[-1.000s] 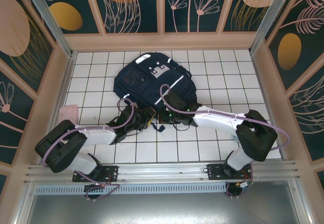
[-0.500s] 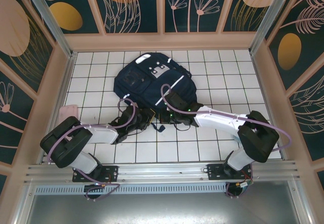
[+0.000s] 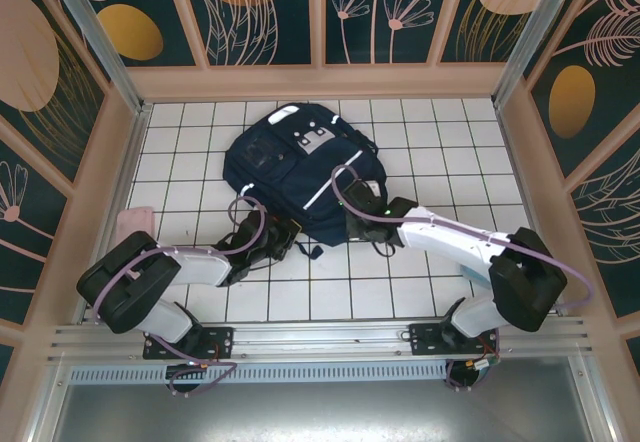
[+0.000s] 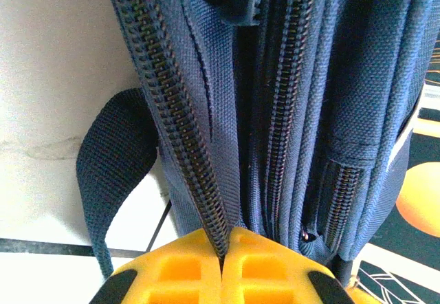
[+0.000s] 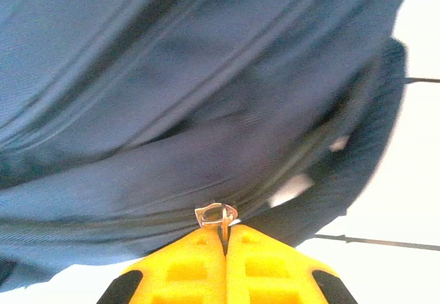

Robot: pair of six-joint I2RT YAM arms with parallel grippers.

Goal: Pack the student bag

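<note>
The student bag (image 3: 300, 162), navy blue with a thin white stripe and grey patches, lies flat on the white tiled floor at mid-back. My left gripper (image 3: 290, 234) is at its near-left edge. In the left wrist view its yellow fingers (image 4: 179, 269) are shut on the bag's zipper seam (image 4: 206, 208). My right gripper (image 3: 352, 224) is at the near-right edge. In the right wrist view it (image 5: 225, 230) is shut on a small metal zipper pull (image 5: 214, 214) against the blue fabric (image 5: 192, 98).
A pink flat object (image 3: 133, 224) lies by the left wall. Wooden walls (image 3: 320, 82) enclose the tiled floor on three sides. A dark strap (image 4: 113, 153) lies at the bag's near edge.
My left gripper has closed onto the bag's zipper seam. My right arm has swung to the right along the bag's near edge with the zipper pull held.
</note>
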